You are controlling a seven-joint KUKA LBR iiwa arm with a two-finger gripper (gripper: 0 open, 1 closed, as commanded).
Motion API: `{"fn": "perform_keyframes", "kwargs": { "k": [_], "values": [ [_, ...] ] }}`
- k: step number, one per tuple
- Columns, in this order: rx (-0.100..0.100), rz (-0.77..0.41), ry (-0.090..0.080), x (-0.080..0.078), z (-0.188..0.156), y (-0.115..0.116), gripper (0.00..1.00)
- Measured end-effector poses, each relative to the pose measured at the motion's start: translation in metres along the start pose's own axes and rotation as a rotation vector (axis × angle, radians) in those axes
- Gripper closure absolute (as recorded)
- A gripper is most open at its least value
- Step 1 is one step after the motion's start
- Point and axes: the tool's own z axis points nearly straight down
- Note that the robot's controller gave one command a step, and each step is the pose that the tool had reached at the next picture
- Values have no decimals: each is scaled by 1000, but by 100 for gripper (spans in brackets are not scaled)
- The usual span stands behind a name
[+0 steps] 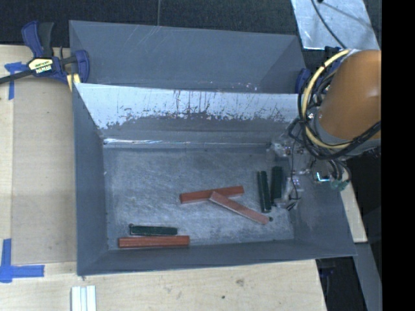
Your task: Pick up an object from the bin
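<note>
The gripper [290,188] hangs low by the grey bin's [194,109] wall; whether it is released or clenched cannot be told. Two dark green bars [264,192] lie just beside it. A clean pick likely means straddling one bar's narrow width, clear of the reddish-brown stick [238,208] beyond.

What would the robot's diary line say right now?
pincer: right side of bin | nearest: green stick | grip: cannot tell | elsewhere: brown sticks

Item: dark green stick [262,191], thin, straight
Pose: lying, long axis top-to-bottom of frame
Place: right of centre
</note>
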Motion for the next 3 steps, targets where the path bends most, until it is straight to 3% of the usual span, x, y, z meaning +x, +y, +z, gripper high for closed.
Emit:
{"fn": "perform_keyframes", "kwargs": {
  "k": [1,2,3],
  "values": [
    [-1,79,-1,-23,158,55,0],
    [-1,109,-5,-4,123,80,0],
    [0,206,-1,4,125,84,0]
  ]
}}
